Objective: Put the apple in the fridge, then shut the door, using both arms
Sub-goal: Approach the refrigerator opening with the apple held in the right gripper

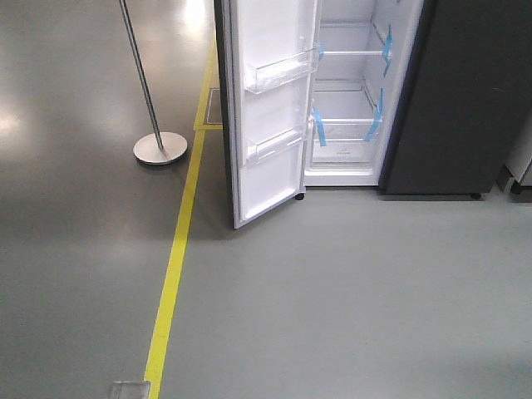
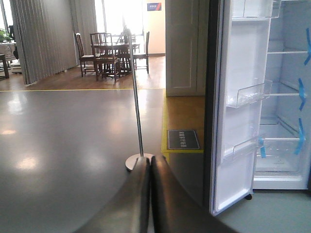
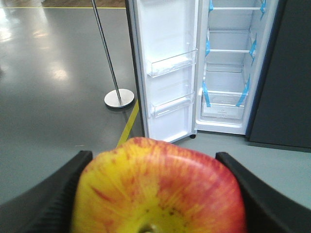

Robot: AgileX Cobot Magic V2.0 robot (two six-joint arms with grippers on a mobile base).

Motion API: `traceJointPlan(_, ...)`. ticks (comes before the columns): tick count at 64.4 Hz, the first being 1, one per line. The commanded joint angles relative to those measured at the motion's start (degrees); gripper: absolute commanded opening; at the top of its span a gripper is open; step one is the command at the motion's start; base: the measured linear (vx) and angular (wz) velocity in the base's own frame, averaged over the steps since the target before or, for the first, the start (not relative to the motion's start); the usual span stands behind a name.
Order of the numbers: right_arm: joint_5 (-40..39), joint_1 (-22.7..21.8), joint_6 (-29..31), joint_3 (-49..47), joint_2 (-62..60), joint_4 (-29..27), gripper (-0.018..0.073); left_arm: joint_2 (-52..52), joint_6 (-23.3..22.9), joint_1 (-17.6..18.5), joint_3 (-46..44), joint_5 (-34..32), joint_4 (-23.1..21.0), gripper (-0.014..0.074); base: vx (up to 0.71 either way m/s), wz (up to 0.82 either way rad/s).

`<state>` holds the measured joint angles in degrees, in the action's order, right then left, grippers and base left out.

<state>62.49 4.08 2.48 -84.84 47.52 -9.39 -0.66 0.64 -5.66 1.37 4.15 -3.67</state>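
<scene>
Right fingers (image 3: 43,194): clamped on the apple (image 3: 158,189), one each side.
Left fingers (image 2: 138,194): pressed together, empty.
Apple to fridge (image 3: 228,68): open shelves lie ahead, slightly right, well apart.
Door (image 3: 167,34): swung wide on the left, upright; left fingers probably better placed to shut it.

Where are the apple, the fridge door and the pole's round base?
apple (image 3: 158,189): right wrist view, middle of its red and yellow skin.
fridge door (image 1: 270,112): front view, white inner lining at mid-height.
pole's round base (image 1: 160,148): front view, top of the metal disc.
</scene>
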Motion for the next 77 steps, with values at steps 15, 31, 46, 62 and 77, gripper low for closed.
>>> traceJointPlan(15, -4.6, 0.0, 0.5, -1.5, 0.1, -0.2, -0.0009, -0.8, 0.0, 0.5, -1.0, -4.2, -0.3, -0.0006, 0.09, 0.00)
traceJointPlan(31, -4.6, 0.0, 0.5, -1.5, 0.1, -0.2, -0.0009, -0.8, 0.0, 0.5, -1.0, -4.2, -0.3, -0.0006, 0.10, 0.01)
traceJointPlan(46, -4.6, 0.0, 0.5, -1.5, 0.1, -0.2, -0.0009, -0.8, 0.0, 0.5, -1.0, -4.2, -0.3, -0.0006, 0.11, 0.01)
traceJointPlan(62, -4.6, 0.0, 0.5, -1.5, 0.1, -0.2, -0.0009, -0.8, 0.0, 0.5, -1.0, -4.2, -0.3, -0.0006, 0.12, 0.00)
traceJointPlan(77, -4.6, 0.0, 0.5, -1.5, 0.1, -0.2, -0.0008, -0.8, 0.0, 0.5, -1.0, -4.2, -0.3, -0.0006, 0.12, 0.00)
